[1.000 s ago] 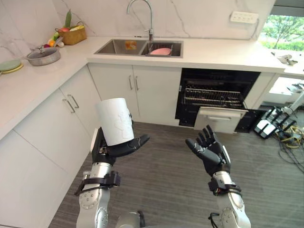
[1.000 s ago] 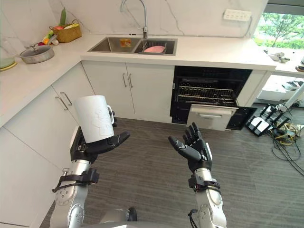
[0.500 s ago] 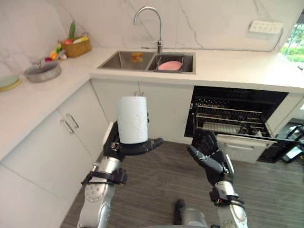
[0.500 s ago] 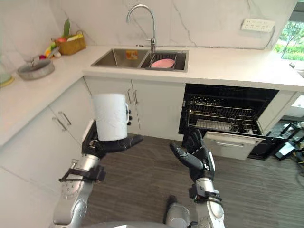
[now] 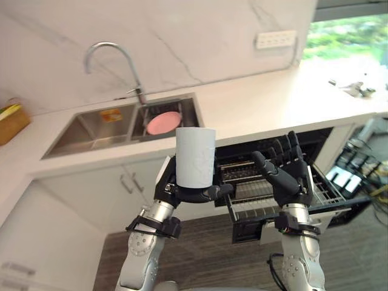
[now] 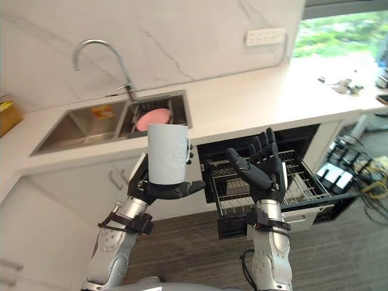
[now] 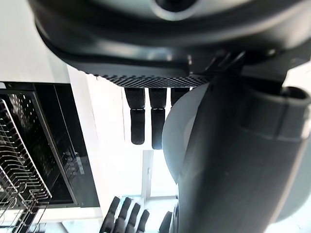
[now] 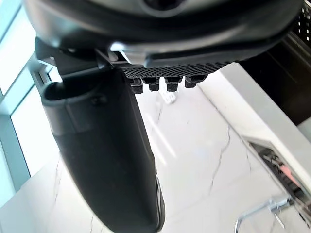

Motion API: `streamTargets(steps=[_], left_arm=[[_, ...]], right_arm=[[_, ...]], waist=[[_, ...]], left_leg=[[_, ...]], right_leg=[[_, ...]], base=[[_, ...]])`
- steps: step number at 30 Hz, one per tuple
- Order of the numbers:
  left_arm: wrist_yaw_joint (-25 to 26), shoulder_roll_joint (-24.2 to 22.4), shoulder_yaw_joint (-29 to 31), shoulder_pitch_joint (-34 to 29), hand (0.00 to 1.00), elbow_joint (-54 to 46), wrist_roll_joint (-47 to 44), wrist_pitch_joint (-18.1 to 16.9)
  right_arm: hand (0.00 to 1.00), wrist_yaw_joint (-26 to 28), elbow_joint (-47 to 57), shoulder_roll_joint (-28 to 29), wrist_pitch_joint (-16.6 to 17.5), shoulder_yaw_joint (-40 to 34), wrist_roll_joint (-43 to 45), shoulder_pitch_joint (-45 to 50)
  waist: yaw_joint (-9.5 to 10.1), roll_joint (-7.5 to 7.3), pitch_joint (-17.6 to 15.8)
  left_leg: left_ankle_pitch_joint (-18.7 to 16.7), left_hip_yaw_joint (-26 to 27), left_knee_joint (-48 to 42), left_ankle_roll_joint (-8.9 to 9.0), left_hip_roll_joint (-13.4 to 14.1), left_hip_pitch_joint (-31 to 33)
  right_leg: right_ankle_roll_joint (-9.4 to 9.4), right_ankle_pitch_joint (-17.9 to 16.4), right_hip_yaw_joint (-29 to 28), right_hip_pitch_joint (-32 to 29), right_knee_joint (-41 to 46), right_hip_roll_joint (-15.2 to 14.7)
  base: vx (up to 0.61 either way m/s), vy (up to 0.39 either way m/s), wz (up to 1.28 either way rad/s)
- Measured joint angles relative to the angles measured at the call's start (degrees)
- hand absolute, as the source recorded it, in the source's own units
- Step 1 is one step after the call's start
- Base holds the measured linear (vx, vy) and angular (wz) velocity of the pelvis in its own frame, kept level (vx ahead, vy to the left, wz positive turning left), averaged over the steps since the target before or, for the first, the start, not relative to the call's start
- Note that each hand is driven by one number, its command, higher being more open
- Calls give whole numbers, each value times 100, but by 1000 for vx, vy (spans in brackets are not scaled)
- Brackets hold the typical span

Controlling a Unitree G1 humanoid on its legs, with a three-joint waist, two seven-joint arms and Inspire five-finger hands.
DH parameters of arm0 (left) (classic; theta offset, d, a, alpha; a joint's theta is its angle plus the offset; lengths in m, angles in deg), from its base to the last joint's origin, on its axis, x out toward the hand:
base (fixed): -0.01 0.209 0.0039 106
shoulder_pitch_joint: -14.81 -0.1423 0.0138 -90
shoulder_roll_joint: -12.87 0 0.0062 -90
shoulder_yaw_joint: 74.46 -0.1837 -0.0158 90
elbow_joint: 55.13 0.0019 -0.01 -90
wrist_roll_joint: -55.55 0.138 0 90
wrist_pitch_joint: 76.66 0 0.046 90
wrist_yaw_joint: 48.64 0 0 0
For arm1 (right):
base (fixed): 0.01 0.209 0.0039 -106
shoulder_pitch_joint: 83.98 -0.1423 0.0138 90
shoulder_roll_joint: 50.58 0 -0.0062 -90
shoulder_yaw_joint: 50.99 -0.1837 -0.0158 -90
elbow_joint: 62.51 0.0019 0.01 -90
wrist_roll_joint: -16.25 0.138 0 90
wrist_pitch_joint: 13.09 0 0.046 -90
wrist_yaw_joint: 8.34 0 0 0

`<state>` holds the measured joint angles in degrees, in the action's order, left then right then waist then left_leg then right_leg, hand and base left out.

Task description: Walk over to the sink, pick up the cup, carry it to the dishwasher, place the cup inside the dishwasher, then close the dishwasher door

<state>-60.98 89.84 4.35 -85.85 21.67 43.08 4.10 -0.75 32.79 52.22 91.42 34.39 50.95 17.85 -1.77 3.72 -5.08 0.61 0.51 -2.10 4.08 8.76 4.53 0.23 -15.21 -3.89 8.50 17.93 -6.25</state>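
Observation:
A tall white cup (image 5: 195, 154) stands upright in my left hand (image 5: 182, 193), with the thumb under its base and the fingers curled behind it. In the left wrist view the cup (image 7: 176, 127) shows pale beside the dark thumb (image 7: 233, 165). I hold it in front of the counter edge, between the sink (image 5: 91, 127) and the open dishwasher (image 5: 242, 182). My right hand (image 5: 288, 176) is raised beside the cup, open and holding nothing, in front of the pulled-out wire rack (image 5: 332, 193).
A pink plate (image 5: 163, 122) lies in the sink's right basin under the tap (image 5: 112, 51). White cabinet doors (image 5: 121, 182) are below the sink. A basket (image 5: 11, 118) sits at the far left, small items (image 5: 354, 90) lie on the counter at right, and cables (image 6: 364, 173) are on the floor.
The camera has moved closer to the counter and turned right; the dishwasher now lies just past my hands. The cup stays in my left hand, and the right hand stays open.

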Motion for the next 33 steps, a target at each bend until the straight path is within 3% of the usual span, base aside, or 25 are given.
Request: streamTargets(steps=[1, 2, 3, 4, 5, 8, 10, 12, 13, 14, 15, 17, 18, 19, 22, 23, 24, 26, 33], left_arm=[[-2, 7, 3, -20, 0, -54, -1, -86], [-14, 113, 65, -38, 0, 12, -52, -232], [-10, 173, 62, -57, 0, 40, -68, -229], [-10, 318, 100, -23, 0, 33, -115, -252], [3, 361, 133, 51, 0, 35, -114, -254], [104, 321, 84, 353, 0, -17, -174, -234], [90, 278, 54, 432, 0, -199, -224, -191], [29, 242, 42, 578, 0, -286, -222, -176], [30, 244, 40, 621, 0, -286, -218, -171], [81, 229, 46, 625, 0, -293, -216, -160], [220, 273, 72, 621, 0, -376, -214, -111], [437, 278, 207, 642, 0, -554, -215, -101], [574, 277, 291, 703, 0, -589, -217, -104], [649, 285, 398, 710, 0, -588, -217, -105], [726, 336, 489, 736, 0, -594, -210, -104], [721, 353, 473, 731, 0, -588, -207, -66], [714, 337, 455, 722, 0, -585, -209, -16], [664, 232, 434, 709, 0, -581, -218, 74], [548, 148, 522, 628, 0, -588, -225, 75]], right_arm=[[100, 68, -22, -145, -58, -29, 2, 69], [100, 230, -288, -123, -86, -13, 4, 87], [100, 235, -331, -99, -149, -12, 2, 173], [100, 275, -335, 29, -151, 6, 3, 320], [100, 277, -335, 81, -153, -8, 3, 332], [100, 268, -332, 79, -189, -83, 4, 312], [100, 268, -315, 102, -224, -134, 200, 274], [100, 230, -285, 123, -224, -276, 356, 281], [100, 220, -272, 125, -224, -333, 364, 272], [100, 216, -257, 119, -223, -418, 363, 256], [100, 207, -257, 119, -223, -409, 361, 190], [100, 240, -257, 126, -255, -305, 363, 35], [100, 244, -260, 128, -333, -253, 365, -50], [100, 258, -260, 128, -401, -182, 362, -97], [100, 232, -266, 94, -422, -213, 368, -238], [100, 182, -272, 83, -422, -300, 437, -262], [100, 141, -274, 79, -422, -380, 477, -252], [100, 57, -308, 58, -419, -712, 686, -197], [100, 110, -302, -64, -428, -636, 695, -208]], waist=[[-8, 168, 84], [-56, -26, 92], [-127, -114, 103], [-144, -318, 103], [-177, -373, 104], [-251, -343, 111], [-255, -336, 115], [-356, -390, 55], [-368, -403, -6], [-347, -380, -73], [-334, -315, -47], [-299, -295, -76], [-162, -289, -126], [-31, -300, -131], [38, -284, -138], [10, -329, -170], [-37, -328, -171], [-124, -281, -187], [-54, -238, -141]], left_leg=[[361, 78, -39, -63, 108, 116], [560, 341, -437, 276, 9, 90], [456, 452, -551, 297, -69, 60], [256, 638, -672, 166, -282, 15], [157, 769, -744, 84, -388, 20], [-150, 1022, -858, -103, -596, -44], [-272, 1133, -856, -165, -602, -58], [-395, 1152, -852, -251, -730, -183], [-418, 1206, -856, -307, -772, -319], [-533, 1400, -858, -381, -777, -605], [-619, 1581, -866, -410, -754, -738], [-629, 1750, -871, -410, -635, -723], [-630, 1738, -873, -409, -478, -712], [-657, 1747, -860, -366, -337, -719], [-833, 1924, -747, -108, -164, -808], [-850, 2109, -730, -85, -131, -863], [-856, 2149, -730, -77, -125, -877], [-863, 2180, -677, -68, -57, -930], [-643, 2146, -387, 41, -26, -960]], right_leg=[[-353, -248, -172, 24, -9, 21], [-618, -535, -311, 155, -22, -223], [-673, -480, -308, 161, -25, -350], [-787, -395, -209, 174, -123, -669], [-904, -287, -202, 154, -193, -832], [-1226, 169, -197, 2, -83, -1082], [-1132, 361, -109, -467, 630, -1096], [-623, 859, 200, -1287, 2169, -1301], [-476, 1102, 278, -1444, 2527, -1414], [-421, 1524, 405, -1603, 2883, -1599], [-420, 1596, 559, -1675, 2854, -1687], [-467, 1555, 894, -1817, 2524, -1678], [-517, 1386, 1247, -1815, 2055, -1558], [-449, 1268, 1698, -1734, 1416, -1321], [-488, 1287, 2366, -1295, -36, -973], [-613, 1366, 2515, -1079, -605, -878], [-737, 1464, 2538, -963, -854, -824], [-693, 1673, 2573, -734, -1299, -648], [-630, 1862, 2679, -631, -1705, -480]], base=[[487, 425, -124], [460, 423, -112], [383, 367, -89], [313, 290, -58], [342, 321, -55], [200, 232, -31], [130, 196, -29], [99, 172, -11], [94, 133, -41], [132, 145, -88], [140, 136, -108], [106, 71, -129], [53, -38, -193], [16, -102, -184], [13, -108, -154], [-16, -82, -72], [-35, -85, -51], [-46, -51, -14], [-9, -44, 4]])
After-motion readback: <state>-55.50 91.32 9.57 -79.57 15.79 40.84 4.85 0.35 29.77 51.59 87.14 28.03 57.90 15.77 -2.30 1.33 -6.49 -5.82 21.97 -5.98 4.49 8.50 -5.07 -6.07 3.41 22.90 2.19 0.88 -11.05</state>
